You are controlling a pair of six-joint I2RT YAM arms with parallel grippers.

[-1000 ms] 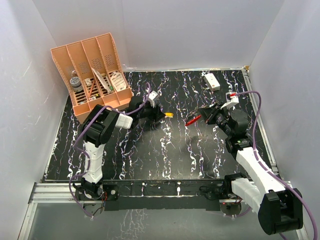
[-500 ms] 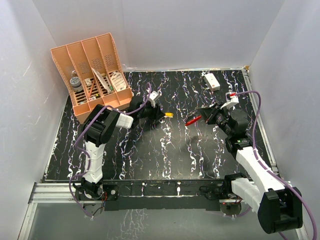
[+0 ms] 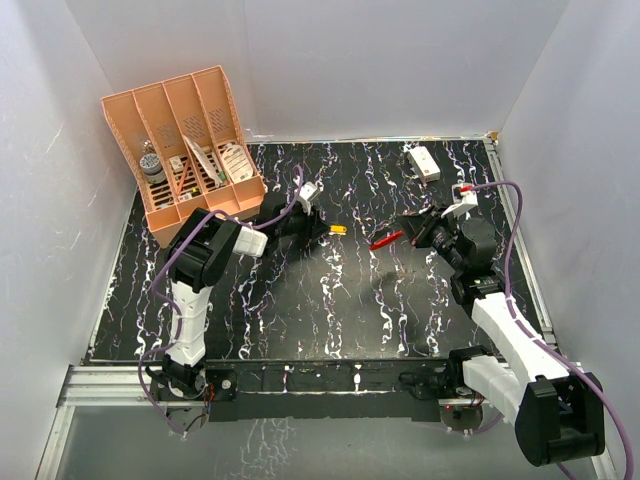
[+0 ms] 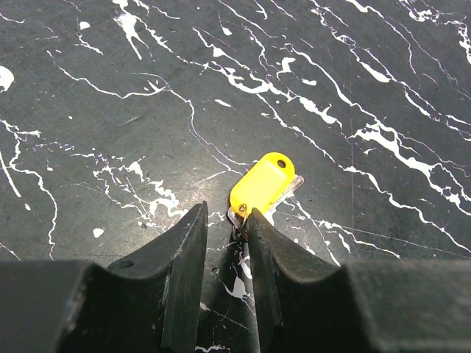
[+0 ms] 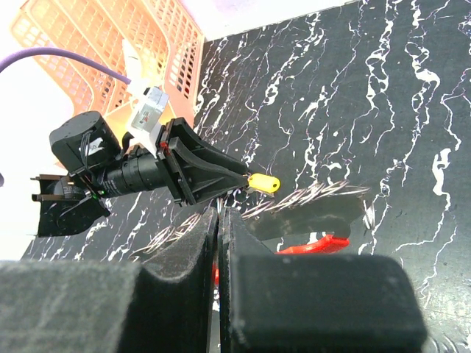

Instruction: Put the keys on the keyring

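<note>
A small silvery key with a yellow head (image 4: pixel 263 185) lies flat on the black marbled table; it also shows in the top view (image 3: pixel 339 230) and the right wrist view (image 5: pixel 263 182). My left gripper (image 4: pixel 227 209) is low over the table with its jaws a narrow gap apart. The key's small wire loop sits at the tip of the right finger (image 4: pixel 257 220). My right gripper (image 5: pixel 218 213) is shut on the red keyring (image 5: pixel 313 245) and holds it above the table, right of the key (image 3: pixel 385 239). No other keys show.
An orange slotted organizer (image 3: pixel 185 140) with small items stands at the back left, close behind the left arm. A white rectangular box (image 3: pixel 423 162) lies at the back right. White walls enclose the table on three sides.
The right gripper has turned very slightly, so the red keyring lies a little flatter. The left gripper and the yellow-headed key have not moved.
</note>
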